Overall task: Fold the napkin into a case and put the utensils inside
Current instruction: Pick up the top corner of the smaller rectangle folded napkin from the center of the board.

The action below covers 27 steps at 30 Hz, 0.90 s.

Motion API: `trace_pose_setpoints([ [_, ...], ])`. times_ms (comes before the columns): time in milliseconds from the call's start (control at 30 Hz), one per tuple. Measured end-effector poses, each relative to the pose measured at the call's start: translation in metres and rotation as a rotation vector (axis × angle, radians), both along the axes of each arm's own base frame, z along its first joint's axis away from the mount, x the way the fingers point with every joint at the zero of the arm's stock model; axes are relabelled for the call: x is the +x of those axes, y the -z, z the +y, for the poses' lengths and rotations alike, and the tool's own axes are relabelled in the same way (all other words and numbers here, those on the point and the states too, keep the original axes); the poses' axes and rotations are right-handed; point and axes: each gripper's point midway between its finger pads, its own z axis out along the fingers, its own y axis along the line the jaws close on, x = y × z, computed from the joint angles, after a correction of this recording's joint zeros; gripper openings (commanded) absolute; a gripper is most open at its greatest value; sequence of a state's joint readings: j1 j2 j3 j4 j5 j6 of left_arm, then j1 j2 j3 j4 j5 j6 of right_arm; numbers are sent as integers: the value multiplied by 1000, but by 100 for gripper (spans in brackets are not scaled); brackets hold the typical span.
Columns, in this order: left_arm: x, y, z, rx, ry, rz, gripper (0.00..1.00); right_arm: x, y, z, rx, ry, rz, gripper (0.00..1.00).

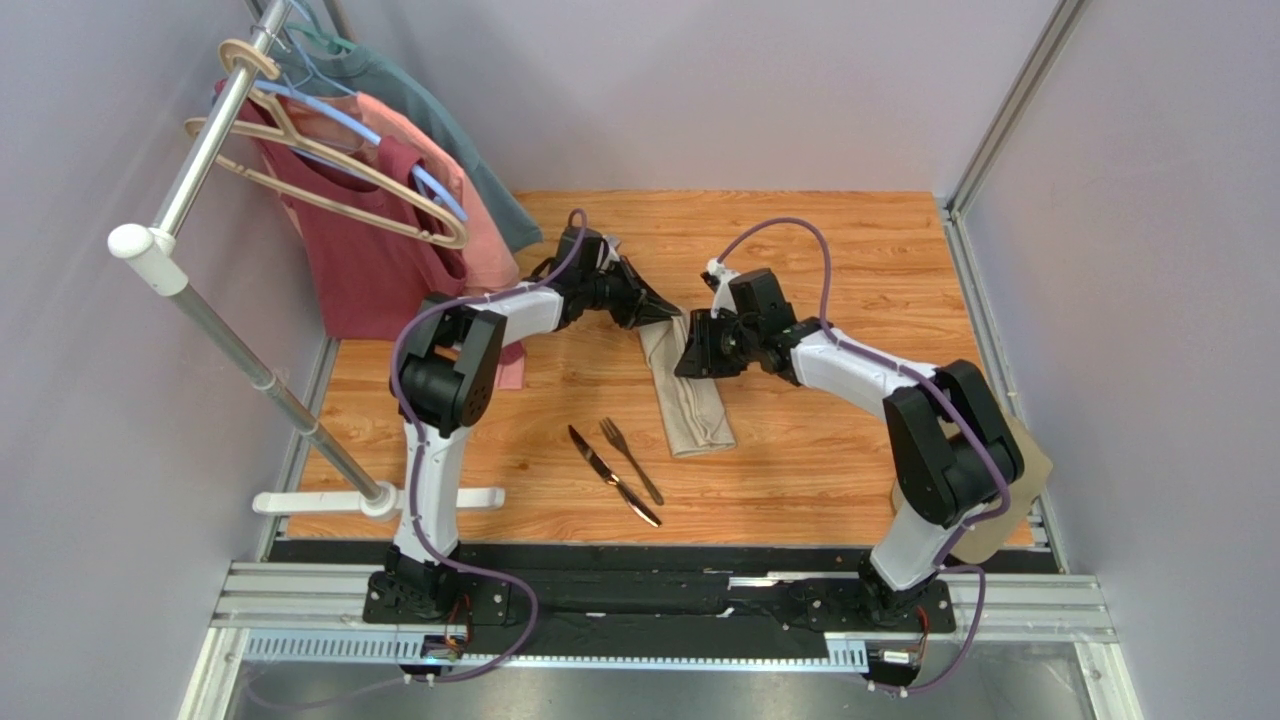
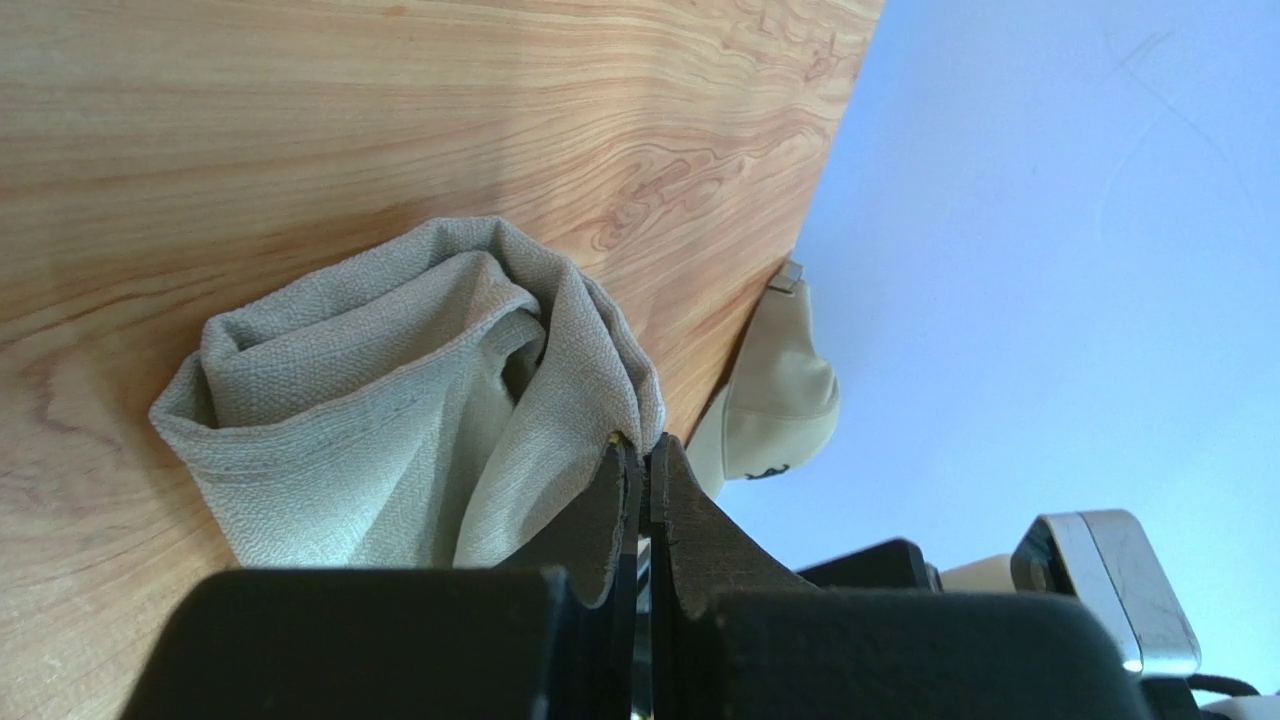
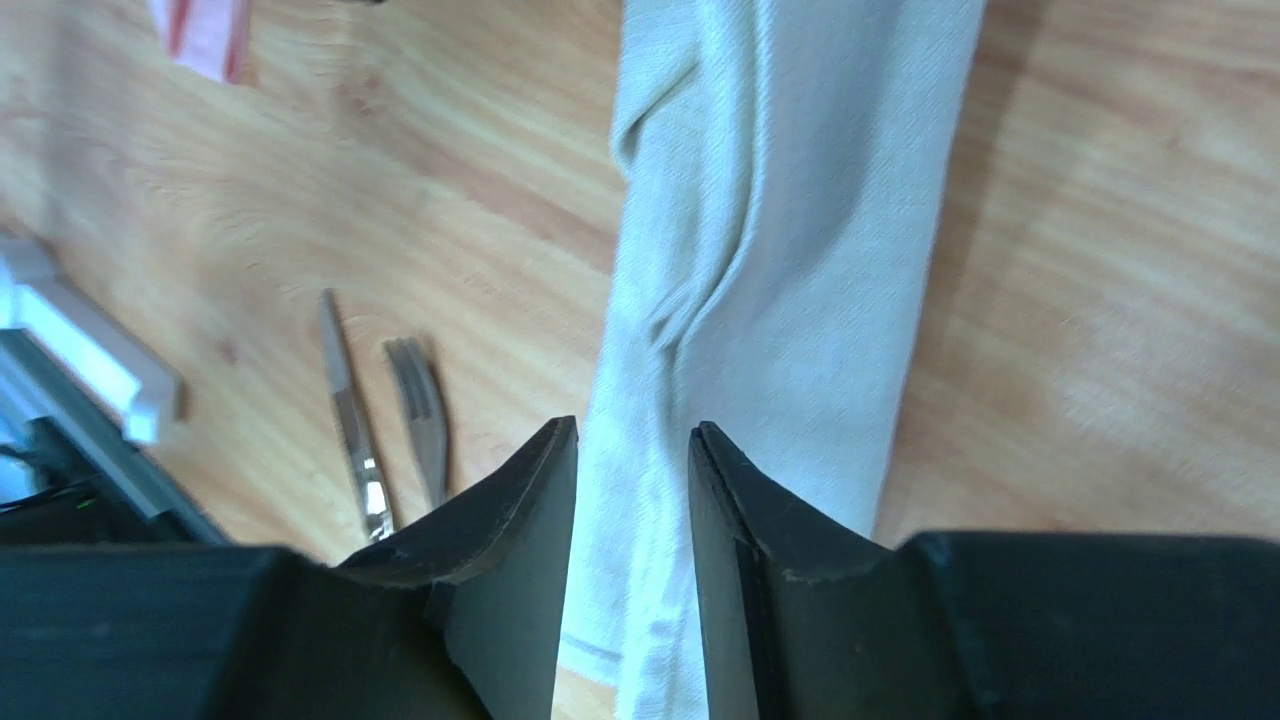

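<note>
Knife (image 1: 613, 477) and fork (image 1: 634, 461) lie side by side on the table, just left of the napkin (image 1: 691, 405), probably parked there until the pouch is ready. The napkin is a narrow folded strip, mid-table.

Left gripper (image 1: 661, 312): at the strip's far end. Fingers pressed together on the bunched cloth, likely to anchor or lift that end.

Right gripper (image 1: 696, 357): above the strip, jaws part-spread, cloth showing between them, nothing gripped.

The left wrist view alone shows the end rolled up loosely (image 2: 391, 405). The right wrist view shows creases along the strip (image 3: 781, 225).
</note>
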<state>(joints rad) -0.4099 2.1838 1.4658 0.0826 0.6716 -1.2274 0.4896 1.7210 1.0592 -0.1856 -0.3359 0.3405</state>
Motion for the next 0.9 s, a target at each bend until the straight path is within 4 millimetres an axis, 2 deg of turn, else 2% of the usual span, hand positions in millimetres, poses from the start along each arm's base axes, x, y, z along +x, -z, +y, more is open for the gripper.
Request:
trace_pose_setpoints([
  [33, 1, -1, 0, -2, 0, -5, 0, -4, -5, 1, 19, -1, 5, 32],
  [100, 2, -1, 0, -3, -2, -11, 0, -10, -10, 4, 56, -8, 18, 21],
  [133, 2, -1, 0, -2, -3, -12, 0, -14, -9, 6, 72, -14, 26, 11],
  [233, 2, 2, 1, 8, -4, -14, 0, -29, 3, 9, 106, -29, 78, 1],
  [400, 1, 9, 6, 42, -4, -18, 0, -52, 32, 10, 99, -43, 168, 0],
  [600, -2, 17, 11, 78, 10, -18, 0, -48, 50, -4, 22, 20, 167, 0],
  [700, -2, 18, 12, 86, 13, -28, 0, -45, 50, -10, -3, 41, 150, 4],
  [800, -2, 19, 12, 90, 18, -35, 0, -46, 39, -13, -8, 30, 114, 18],
  [833, -3, 19, 12, 92, 19, -33, 0, -45, 31, -12, -1, 24, 93, 27],
  [900, -4, 21, 13, 96, 21, -27, 0, -41, 14, -11, 17, 9, 37, 35],
])
